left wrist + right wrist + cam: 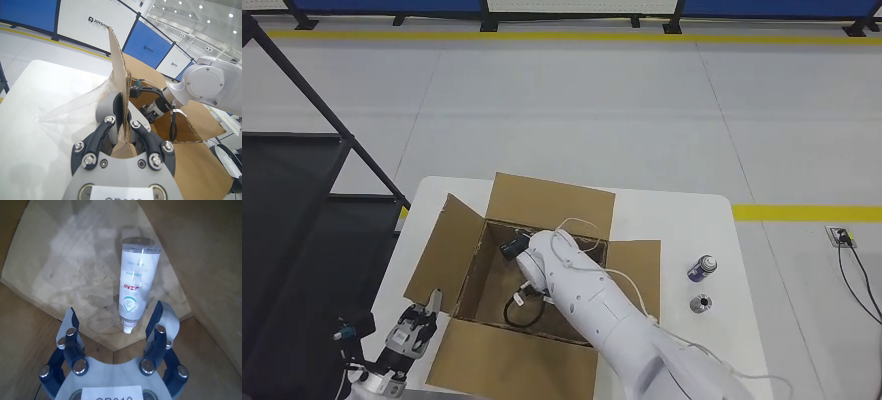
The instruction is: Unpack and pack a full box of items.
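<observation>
Above the worktop, the top view has the right arm bent down into the open cardboard box. The left gripper sits low at the box's outer side, on its side flap. A small can stands outside the box, well apart from both grippers.

From the left wrist, the left gripper is pressed together on the flap, whose edge stands upright between its fingers. Beyond it, inside the box, hangs the right gripper.

From the right wrist, the right gripper is spread wide and holds nothing. A white-labelled bottle lies on the box floor just ahead, its nozzle pointing back between the fingertips, apart from both.
</observation>
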